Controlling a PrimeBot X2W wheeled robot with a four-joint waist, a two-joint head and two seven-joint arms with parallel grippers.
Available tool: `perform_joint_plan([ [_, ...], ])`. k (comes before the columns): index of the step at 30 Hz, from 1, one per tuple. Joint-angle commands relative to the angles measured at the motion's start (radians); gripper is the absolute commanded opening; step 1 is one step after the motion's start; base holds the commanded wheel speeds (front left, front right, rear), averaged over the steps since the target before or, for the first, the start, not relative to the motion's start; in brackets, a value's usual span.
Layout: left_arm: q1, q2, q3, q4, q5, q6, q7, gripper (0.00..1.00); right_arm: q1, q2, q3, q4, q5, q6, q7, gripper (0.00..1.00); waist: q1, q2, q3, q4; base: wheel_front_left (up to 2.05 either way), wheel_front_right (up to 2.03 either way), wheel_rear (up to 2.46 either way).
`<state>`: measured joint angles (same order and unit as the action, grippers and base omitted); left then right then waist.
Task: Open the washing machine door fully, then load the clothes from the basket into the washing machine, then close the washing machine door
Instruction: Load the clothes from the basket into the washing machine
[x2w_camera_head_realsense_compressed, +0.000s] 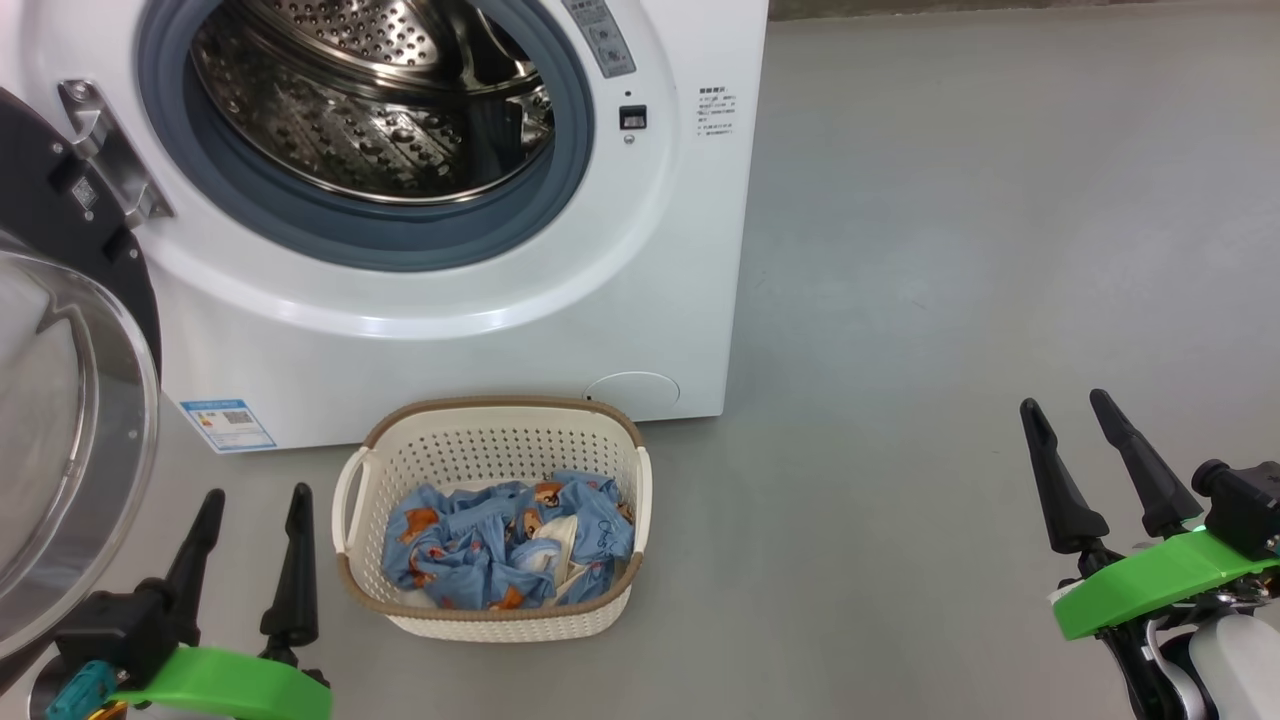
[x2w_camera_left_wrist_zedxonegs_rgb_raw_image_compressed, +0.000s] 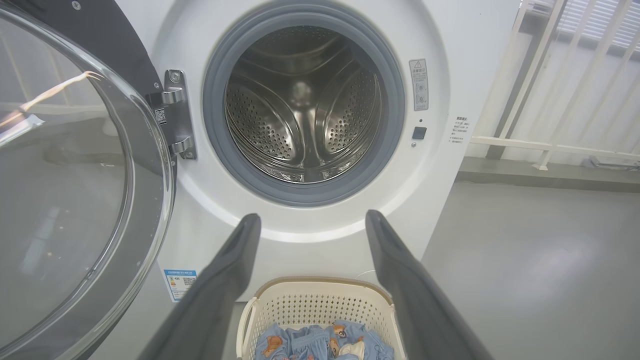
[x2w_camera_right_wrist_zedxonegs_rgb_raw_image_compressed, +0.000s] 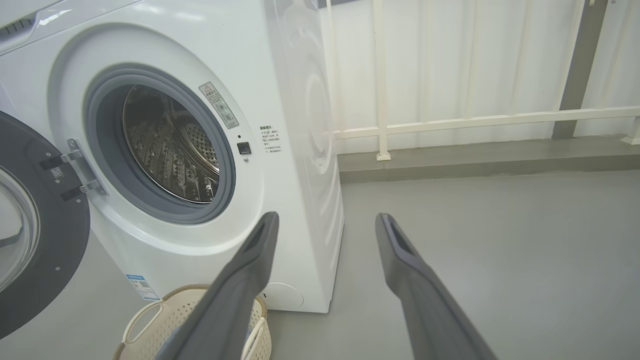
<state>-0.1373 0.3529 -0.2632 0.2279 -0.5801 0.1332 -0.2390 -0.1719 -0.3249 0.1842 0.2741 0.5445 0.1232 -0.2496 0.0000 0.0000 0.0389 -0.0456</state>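
The clothes (x2w_camera_head_realsense_compressed: 505, 545) | heaped in the basket (x2w_camera_head_realsense_compressed: 495, 408), before the washing machine (x2w_camera_head_realsense_compressed: 480, 340) | just right of left gripper (x2w_camera_head_realsense_compressed: 256, 493), the nearer | right gripper (x2w_camera_head_realsense_compressed: 1065, 400) well apart | both fully spread, empty

A white washing machine (x2w_camera_head_realsense_compressed: 450, 340) is showing its grey gasket (x2w_camera_head_realsense_compressed: 400, 245) and perforated steel drum (x2w_camera_head_realsense_compressed: 350, 130) beside a glossy black door (x2w_camera_head_realsense_compressed: 40, 170), while light-blue clothes (x2w_camera_head_realsense_compressed: 480, 545) printed with orange-brown bears are brightening a cream, hole-dotted basket (x2w_camera_head_realsense_compressed: 500, 445) rimmed in brown
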Motion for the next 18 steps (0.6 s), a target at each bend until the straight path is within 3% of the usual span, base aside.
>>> perform_joint_plan([
  [1, -0.028, 0.031, 0.034, -0.029, -0.005, 0.009, -0.006, 1.0, -0.011, -0.019, 0.006, -0.024, -0.017, 0.008, -0.012, 1.0, 0.0, 0.0, 0.001, 0.001, 0.0, 0.0, 0.0],
  [9, -0.028, 0.036, 0.032, -0.029, -0.008, 0.01, -0.007, 1.0, -0.011, -0.016, 0.004, -0.026, -0.019, 0.008, -0.012, 1.0, 0.0, 0.0, 0.005, 0.002, 0.17, -0.17, 0.0],
  [18, -0.031, 0.038, 0.031, -0.028, -0.011, 0.012, -0.009, 1.0, -0.01, -0.014, 0.0, -0.027, -0.022, 0.008, -0.012, 1.0, 0.0, 0.0, 0.007, 0.004, 0.96, -0.96, 0.0],
])
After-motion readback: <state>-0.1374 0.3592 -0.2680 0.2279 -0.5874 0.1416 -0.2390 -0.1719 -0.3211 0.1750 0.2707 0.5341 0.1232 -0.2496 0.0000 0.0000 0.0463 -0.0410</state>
